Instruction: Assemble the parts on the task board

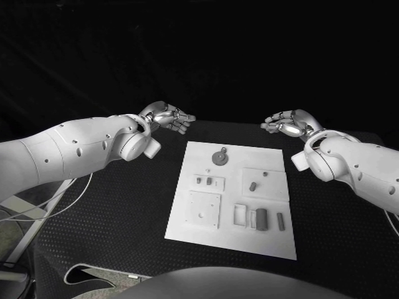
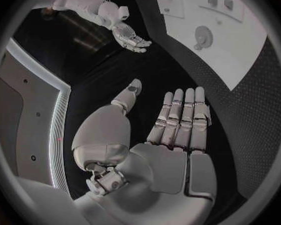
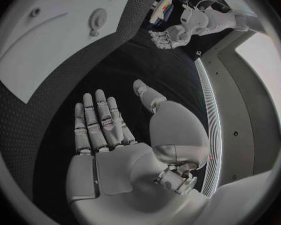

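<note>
Flanking task board (image 1: 209,187) far edge | left robot hand (image 1: 168,117) spread, empty | right robot hand (image 1: 288,122) spread, empty

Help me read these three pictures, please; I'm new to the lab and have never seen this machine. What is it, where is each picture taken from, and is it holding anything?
It is a robot with two white arms, each ending in a silver hand. The square picture looks down from its head: the left hand and the right hand hover beyond the far end of a white task board on a black table. Small grey parts lie on the board, among them a round part. The two round pictures come from cameras at the wrists, looking along each palm. Both hands are open and hold nothing.
</note>
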